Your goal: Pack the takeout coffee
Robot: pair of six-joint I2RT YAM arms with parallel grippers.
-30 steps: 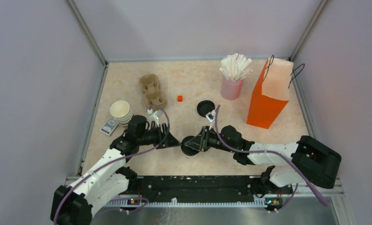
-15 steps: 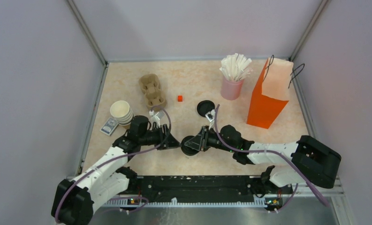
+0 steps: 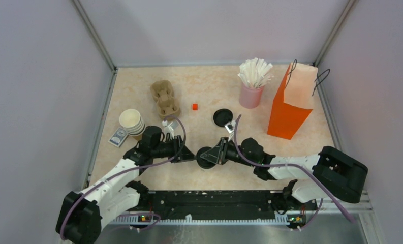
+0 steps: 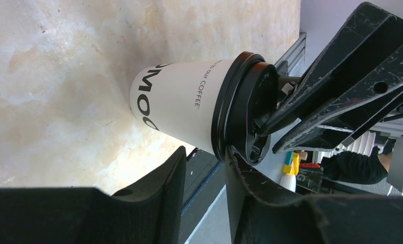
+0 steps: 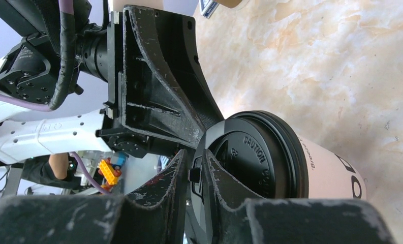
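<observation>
The takeout coffee stands on the table between my two arms, a pale printed cup under a black lid. My right gripper comes in from the right and is shut on a small tab on top of the lid. My left gripper reaches in from the left, open, its jaws straddling the lid's rim. One finger rests against the lid. The other finger sits beside the cup wall, a little apart from it.
A tall orange bag stands open at the right. A pink cup of white straws is behind, with a spare black lid, a red cube, a cardboard carrier, stacked lidless cups and a small card.
My left gripper's jaws have narrowed and edged closer to the cup. The right gripper and the cup have not moved.
</observation>
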